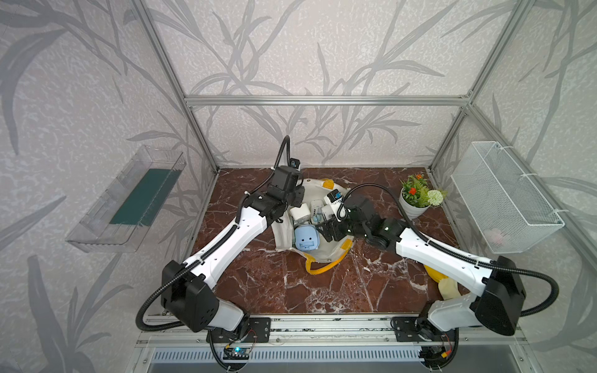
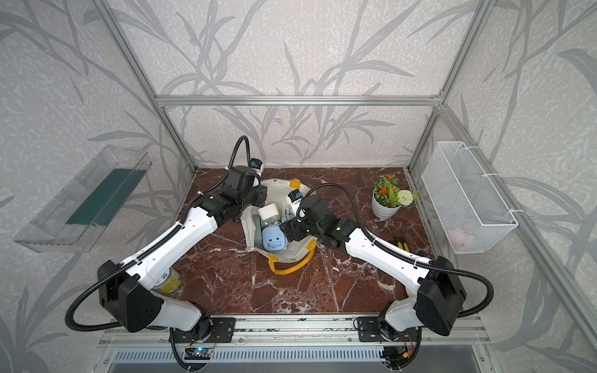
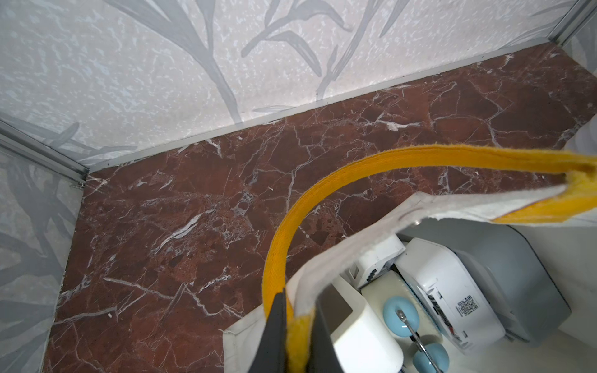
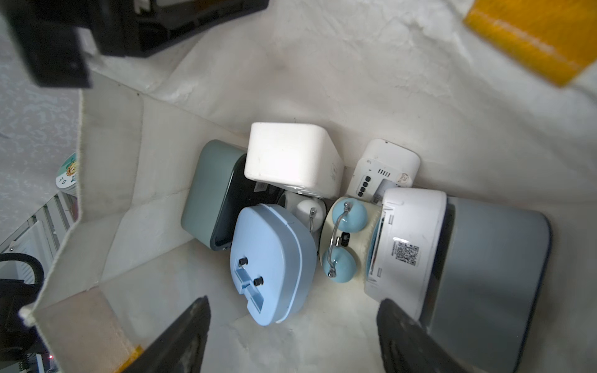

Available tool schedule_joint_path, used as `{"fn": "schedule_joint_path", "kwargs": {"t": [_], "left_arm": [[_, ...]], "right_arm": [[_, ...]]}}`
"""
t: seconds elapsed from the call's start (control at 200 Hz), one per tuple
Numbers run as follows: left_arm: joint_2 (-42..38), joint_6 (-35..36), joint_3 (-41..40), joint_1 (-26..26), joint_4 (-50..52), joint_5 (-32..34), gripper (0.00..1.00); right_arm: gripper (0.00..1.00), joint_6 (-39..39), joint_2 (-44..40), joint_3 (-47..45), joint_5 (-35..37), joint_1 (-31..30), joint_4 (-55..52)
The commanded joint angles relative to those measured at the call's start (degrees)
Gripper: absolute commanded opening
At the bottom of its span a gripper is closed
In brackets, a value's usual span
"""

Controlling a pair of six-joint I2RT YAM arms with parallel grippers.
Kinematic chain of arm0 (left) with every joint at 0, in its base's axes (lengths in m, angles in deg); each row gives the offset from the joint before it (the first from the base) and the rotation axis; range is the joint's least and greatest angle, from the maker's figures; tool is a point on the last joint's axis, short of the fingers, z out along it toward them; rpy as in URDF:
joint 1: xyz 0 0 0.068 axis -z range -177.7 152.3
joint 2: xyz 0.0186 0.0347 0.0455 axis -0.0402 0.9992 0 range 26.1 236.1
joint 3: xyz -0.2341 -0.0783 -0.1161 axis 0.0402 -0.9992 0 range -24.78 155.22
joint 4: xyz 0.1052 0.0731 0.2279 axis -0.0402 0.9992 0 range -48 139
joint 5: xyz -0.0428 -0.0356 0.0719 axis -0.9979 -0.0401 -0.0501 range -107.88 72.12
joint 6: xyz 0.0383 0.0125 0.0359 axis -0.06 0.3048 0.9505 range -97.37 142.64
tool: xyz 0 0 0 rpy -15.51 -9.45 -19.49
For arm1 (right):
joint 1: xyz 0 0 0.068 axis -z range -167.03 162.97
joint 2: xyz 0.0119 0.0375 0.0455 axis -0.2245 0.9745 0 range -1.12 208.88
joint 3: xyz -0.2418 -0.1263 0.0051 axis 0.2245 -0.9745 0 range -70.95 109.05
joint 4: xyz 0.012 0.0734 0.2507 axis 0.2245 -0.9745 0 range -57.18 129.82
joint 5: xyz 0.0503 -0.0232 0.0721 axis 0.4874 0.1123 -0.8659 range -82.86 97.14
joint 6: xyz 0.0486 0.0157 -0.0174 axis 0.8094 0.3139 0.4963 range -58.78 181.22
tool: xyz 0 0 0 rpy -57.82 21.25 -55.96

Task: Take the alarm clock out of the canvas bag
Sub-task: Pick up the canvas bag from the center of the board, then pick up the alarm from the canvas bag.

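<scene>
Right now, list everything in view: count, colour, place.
canvas bag: one, cream with yellow handles, table centre
rounded clock: one, light blue, in bag, back up
twin-bell clock: one, cream with blue bells, in bag
cube: one, white, in bag
button unit: one, white, in bag
QR-labelled unit: one, white and grey, in bag
slab: one, grey-green, in bag
potted plant: one, white pot, far right of table
wire basket: one, white, right wall
clear tray: one, green mat inside, left wall
left claw: one, black, shut on the canvas bag's rim
right claw: one, black, open at the bag's mouth
</scene>
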Motion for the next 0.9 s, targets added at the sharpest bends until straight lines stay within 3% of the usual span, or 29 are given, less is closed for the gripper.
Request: {"fn": "schedule_joint_path", "kwargs": {"t": [0.0,0.26,0.895], "left_arm": [[-4.6,-0.9,-0.3,0.5,-10.4,1.8,0.00],[-6.6,-3.2,-3.2,1.6,-10.9,1.9,0.00],[-11.0,-4.9,-8.5,3.4,-11.9,0.4,0.00]], "right_arm": [[0.82,0.9,2.2,-1.7,-0.1,-0.3,1.7],[0.82,1.7,7.9,-1.2,-4.6,-0.4,2.1],[0.85,1.2,11.4,-5.2,-13.9,-0.5,8.8]]}}
